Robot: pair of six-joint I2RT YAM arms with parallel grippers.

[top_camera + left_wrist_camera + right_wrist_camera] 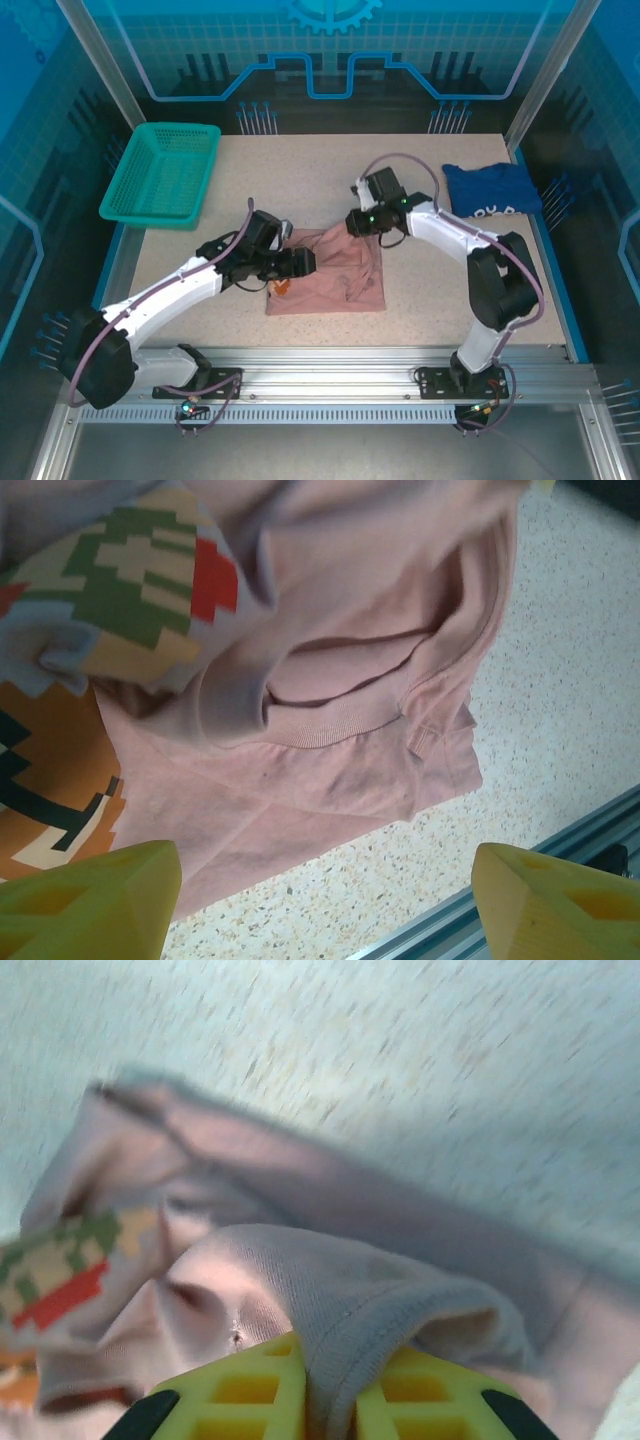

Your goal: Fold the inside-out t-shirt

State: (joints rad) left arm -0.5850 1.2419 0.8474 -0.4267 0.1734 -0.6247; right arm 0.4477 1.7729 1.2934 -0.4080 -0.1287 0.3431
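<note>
Right claw (328, 1400) pinching a raised fold of the t-shirt (400, 1290) between its tips. Left claw (325, 900) spread, collar (330, 725) lying just ahead.

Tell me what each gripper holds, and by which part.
The right gripper pinches a stitched edge fold of the pink t-shirt between its fingers. The left gripper, open over the shirt, holds nothing.

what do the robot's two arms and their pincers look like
Both the left arm and right arm have white shells between black joints, with a greyish-purple cable looping along each. Small green lights glow near the right wrist. The left pincer and right pincer have chunky yellow-green plastic fingers with recessed cut-outs.
</note>
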